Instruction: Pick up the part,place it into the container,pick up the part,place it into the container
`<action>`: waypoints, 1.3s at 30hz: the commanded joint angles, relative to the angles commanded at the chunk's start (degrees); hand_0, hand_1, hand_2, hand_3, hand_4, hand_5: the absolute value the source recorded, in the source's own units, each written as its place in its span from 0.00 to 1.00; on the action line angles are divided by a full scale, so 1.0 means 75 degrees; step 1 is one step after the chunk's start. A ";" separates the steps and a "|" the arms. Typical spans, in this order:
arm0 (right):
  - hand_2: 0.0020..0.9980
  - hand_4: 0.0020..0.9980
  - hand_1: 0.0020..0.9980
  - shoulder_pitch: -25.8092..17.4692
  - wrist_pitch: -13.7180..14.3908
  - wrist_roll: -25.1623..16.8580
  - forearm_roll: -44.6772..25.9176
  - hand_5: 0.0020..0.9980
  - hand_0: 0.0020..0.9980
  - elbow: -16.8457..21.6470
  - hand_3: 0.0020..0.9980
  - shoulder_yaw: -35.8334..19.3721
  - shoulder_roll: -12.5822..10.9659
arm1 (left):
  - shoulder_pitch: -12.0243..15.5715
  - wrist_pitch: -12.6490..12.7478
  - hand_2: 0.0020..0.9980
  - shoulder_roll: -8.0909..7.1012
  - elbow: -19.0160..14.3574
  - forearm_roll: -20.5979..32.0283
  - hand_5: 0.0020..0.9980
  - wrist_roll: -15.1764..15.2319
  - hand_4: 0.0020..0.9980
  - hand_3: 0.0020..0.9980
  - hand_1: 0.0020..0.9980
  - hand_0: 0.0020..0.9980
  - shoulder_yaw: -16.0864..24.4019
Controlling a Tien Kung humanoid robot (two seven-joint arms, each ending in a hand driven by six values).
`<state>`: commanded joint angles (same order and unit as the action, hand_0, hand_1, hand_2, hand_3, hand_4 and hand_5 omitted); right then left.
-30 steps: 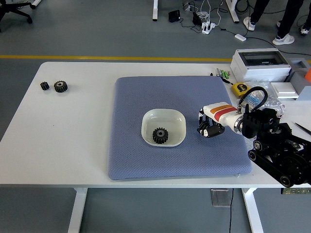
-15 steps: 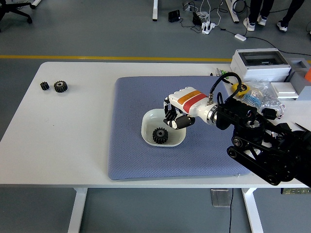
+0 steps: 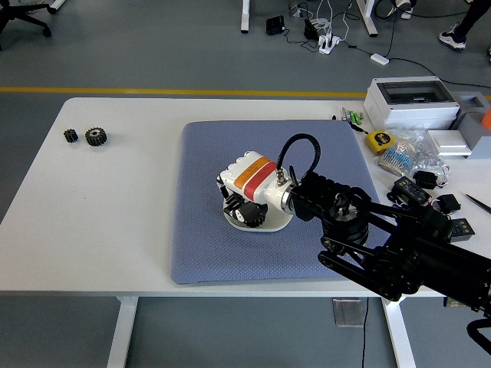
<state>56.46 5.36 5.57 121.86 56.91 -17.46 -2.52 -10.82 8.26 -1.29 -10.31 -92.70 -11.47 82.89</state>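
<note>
Reaching across from four o'clock, the robot's black right arm holds its white right hand with red and orange bands (image 3: 247, 192) directly over the shallow white rounded-square bowl (image 3: 275, 225), which sits near the middle of the blue-grey quilted mat (image 3: 207, 245). The hand covers most of the bowl; only the lower rim, from seven o'clock round to four o'clock, shows. Its fingers curl downward into the bowl, and something dark and rounded sits under them, but I cannot tell whether they pinch a black toothed gear or simply hover above one lying in the bowl. By my reading, the hand is low and centred so that a part can be let go inside the walls rather than on the mat.

Two more parts wait well apart from the bowl, at ten o'clock on the bare white table (image 3: 115, 207): a small black gear (image 3: 70, 136) and, just beside it, a larger black gear with a pale hub (image 3: 96, 136). They lie off the mat, far from the right arm's side.

At two o'clock, past the mat's corner, stand a white plastic box with a clear lid (image 3: 410, 102), a yellow tape measure (image 3: 377, 141) and a clutter of bags and cables. The left arm does not show.

The mat probably keeps the bowl from sliding.
</note>
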 joint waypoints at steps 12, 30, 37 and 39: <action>0.69 1.00 0.51 -0.0078 0.0587 -0.0090 -0.0084 0.38 0.49 -0.0393 0.75 -0.0025 -0.0108 | -0.0014 -0.0011 0.63 0.0001 0.0000 0.0018 0.52 0.0002 0.57 0.56 0.65 0.67 -0.0023; 0.76 1.00 0.63 -0.0883 0.1148 -0.0617 -0.2051 0.44 0.53 0.0797 0.77 -0.2373 -0.2015 | 0.0100 0.0020 0.63 0.0017 0.0000 -0.0086 0.52 0.0031 0.57 0.56 0.65 0.67 0.0145; 0.77 1.00 0.67 -0.2116 0.0622 -0.1585 -0.4335 0.67 0.61 0.1581 0.73 -0.3756 -0.2854 | 0.0190 -0.0031 0.63 0.0054 0.0000 -0.0228 0.52 0.0027 0.57 0.56 0.65 0.67 0.0205; 0.77 1.00 0.67 -0.2634 0.0462 -0.1700 -0.4981 0.67 0.61 0.1923 0.73 -0.4332 -0.3019 | 0.0202 -0.0043 0.63 0.0063 0.0000 -0.0146 0.52 0.0040 0.57 0.56 0.65 0.67 0.0120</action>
<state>36.71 8.82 -7.18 84.51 71.33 -49.95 -25.17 -9.31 7.94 -0.82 -10.31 -93.80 -11.17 83.79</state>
